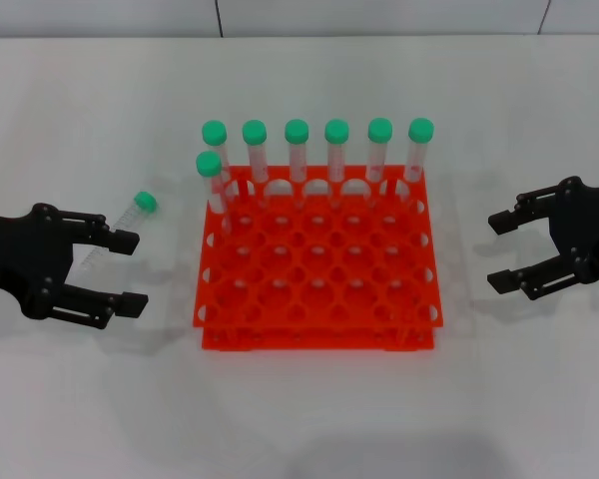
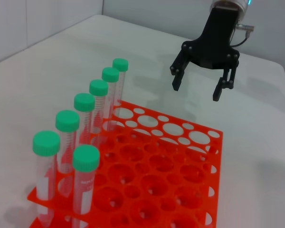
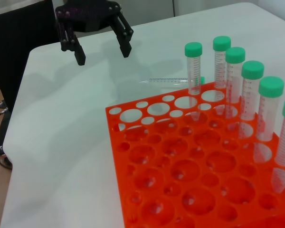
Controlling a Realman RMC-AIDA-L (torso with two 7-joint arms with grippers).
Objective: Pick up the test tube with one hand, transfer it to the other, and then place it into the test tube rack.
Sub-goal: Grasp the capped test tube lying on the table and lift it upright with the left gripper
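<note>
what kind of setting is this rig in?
Likely a lab-style test bench: an orange test tube rack holding seven green-capped tubes, a loose test tube lying on a plain white table, both grippers hovering open either side.

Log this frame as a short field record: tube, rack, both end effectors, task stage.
loose test tube: lying on its side on the table, left of the rack
test tube rack: orange-red, seven green-capped tubes standing upright along its far edge and far-left corner
left end effector: open, hovering above the table near the loose tube's lower end, not gripping
right end effector: open, holding nothing, right of the rack
task stage: tube not yet picked up
</note>
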